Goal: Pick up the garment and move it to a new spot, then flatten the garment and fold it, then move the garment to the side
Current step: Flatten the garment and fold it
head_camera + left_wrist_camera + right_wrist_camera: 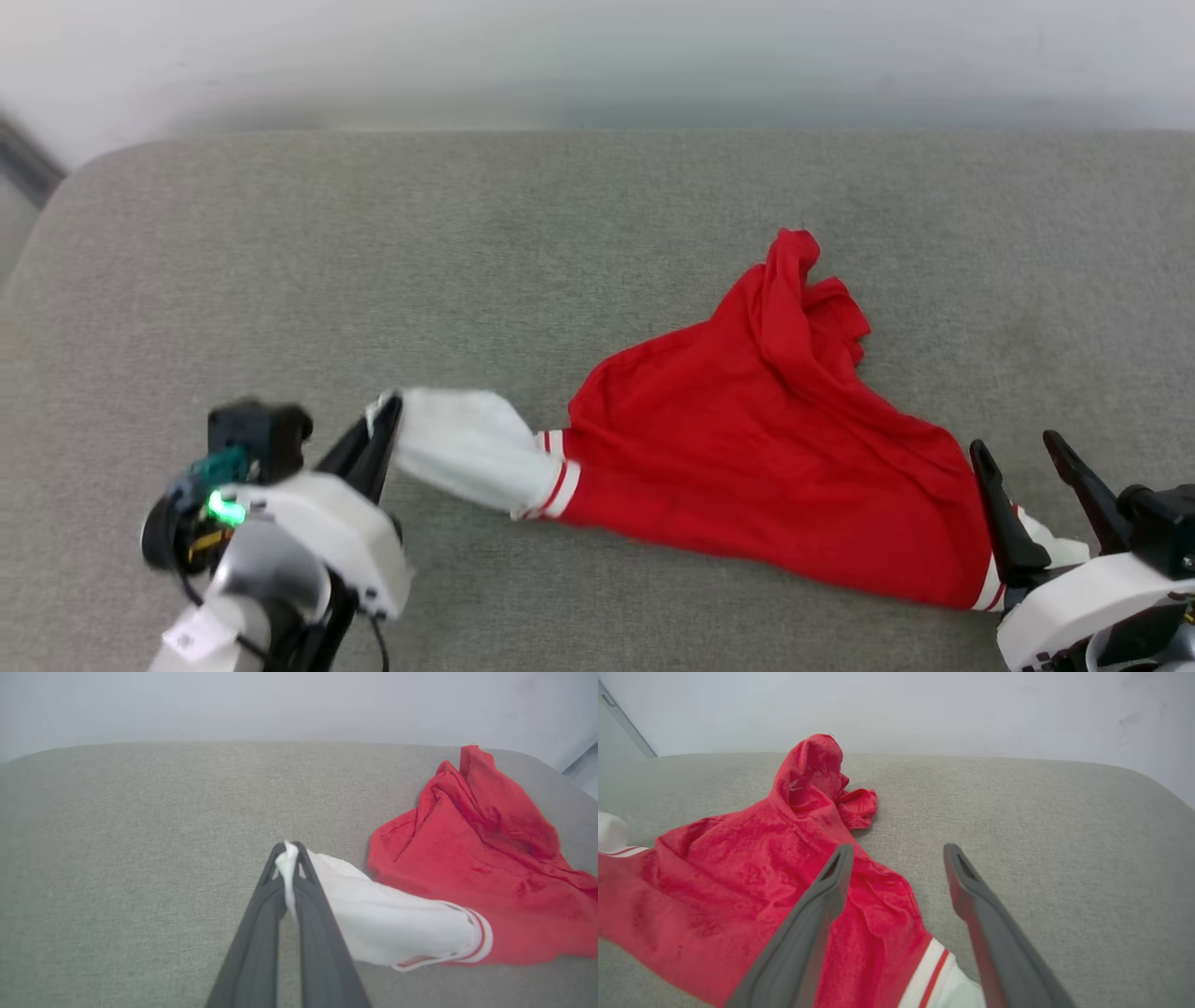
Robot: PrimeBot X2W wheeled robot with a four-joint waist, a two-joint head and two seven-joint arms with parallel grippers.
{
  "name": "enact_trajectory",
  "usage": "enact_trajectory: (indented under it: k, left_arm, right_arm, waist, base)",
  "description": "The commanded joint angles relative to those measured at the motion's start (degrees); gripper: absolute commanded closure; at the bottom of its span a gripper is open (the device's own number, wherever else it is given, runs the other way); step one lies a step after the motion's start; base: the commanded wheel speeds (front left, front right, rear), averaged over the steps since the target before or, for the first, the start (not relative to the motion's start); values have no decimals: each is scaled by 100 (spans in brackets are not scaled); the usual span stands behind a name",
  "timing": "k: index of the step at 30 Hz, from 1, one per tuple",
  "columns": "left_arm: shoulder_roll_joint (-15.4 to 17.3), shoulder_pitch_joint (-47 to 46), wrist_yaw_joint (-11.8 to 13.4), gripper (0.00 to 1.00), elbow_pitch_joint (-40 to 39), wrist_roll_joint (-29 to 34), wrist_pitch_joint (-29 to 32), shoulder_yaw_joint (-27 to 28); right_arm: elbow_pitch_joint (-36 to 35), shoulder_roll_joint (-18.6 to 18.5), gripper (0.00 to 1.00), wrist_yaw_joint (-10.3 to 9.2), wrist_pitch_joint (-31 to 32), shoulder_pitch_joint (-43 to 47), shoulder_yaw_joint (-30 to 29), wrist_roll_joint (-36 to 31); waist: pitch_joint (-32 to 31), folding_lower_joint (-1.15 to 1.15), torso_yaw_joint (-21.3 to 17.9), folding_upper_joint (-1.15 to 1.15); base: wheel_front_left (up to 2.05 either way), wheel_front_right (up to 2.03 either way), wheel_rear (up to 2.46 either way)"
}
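Red jersey cloth makes up most of the garment [747,448], which lies crumpled on the grey padded surface [373,243], spread from the middle of your head view toward 4 o'clock. A bunched red peak stands at its 12 o'clock end.

One white sleeve [467,448], edged with red-and-white striped trim, stretches out from the red body toward 9 o'clock. Your left gripper [390,411] is clamped on that sleeve's far tip. In the left wrist view its two dark fingers [261,933] meet with a fold of white cloth pinched between their tips. The sleeve trails off toward 4 o'clock, and the red body lies at 2 o'clock.

At the garment's 4 o'clock end a striped cuff [931,970] lies by your right gripper [1015,443]. That gripper's prongs [808,933] stand spread wide, grasping nothing. In the right wrist view one crosses over the red cloth, the other sits over bare grey fabric, and the cuff shows low between them at 6 o'clock. They hang clear of the cloth.

A pale wall [597,56] runs behind the surface at 12 o'clock.
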Motion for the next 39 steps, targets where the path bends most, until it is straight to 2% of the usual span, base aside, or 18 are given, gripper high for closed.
enact_trajectory:
  k: [1,6,12,13,17,23,26,29,32,39]
  left_arm:
    - [28,307,78,100,20,-66,-35,79]
    - [38,978,162,100,309,-136,-22,41]
    - [54,1183,192,100,976,-27,119,-159]
    - [78,1181,196,0,1082,32,166,-219]
    - [27,1028,188,0,1149,158,-135,-269]
    - [-38,728,76,0,745,321,-1065,-211]
    - [-46,534,-73,0,489,402,-1150,-363]
    - [-100,260,-271,0,270,425,-922,-629]
    - [-253,-115,-499,0,108,99,-451,-816]
    - [-261,-1256,-728,0,254,108,1126,-1563]
  right_arm:
    - [2,10,0,-2,19,72,-6,4]
    - [15,15,0,-3,85,142,57,24]
    - [49,-15,0,-3,159,160,149,40]
    - [58,-18,0,-2,171,163,165,44]
    - [97,-37,0,-2,175,195,166,60]
    - [108,-20,0,-2,165,258,192,86]
    - [82,-20,0,-2,192,222,237,93]
    - [40,-48,0,-2,219,174,287,91]
    - [-10,-62,0,-3,260,116,323,75]
    - [-107,-11,0,-2,238,20,287,43]
  waist:
    - [-118,0,128,0]
    - [-196,0,248,0]
    - [-257,0,283,0]
    - [-275,0,281,0]
    - [-374,0,266,0]
    - [-544,0,184,0]
    - [-586,0,90,0]
    - [-560,0,-55,0]
    - [-456,0,-253,0]
    - [-6,0,-750,0]
  base:
    - [0,0,0]
    - [0,0,0]
    - [0,0,0]
    - [0,0,0]
    - [0,0,0]
    - [0,0,0]
    - [0,0,0]
    - [0,0,0]
    - [0,0,0]
    - [0,0,0]
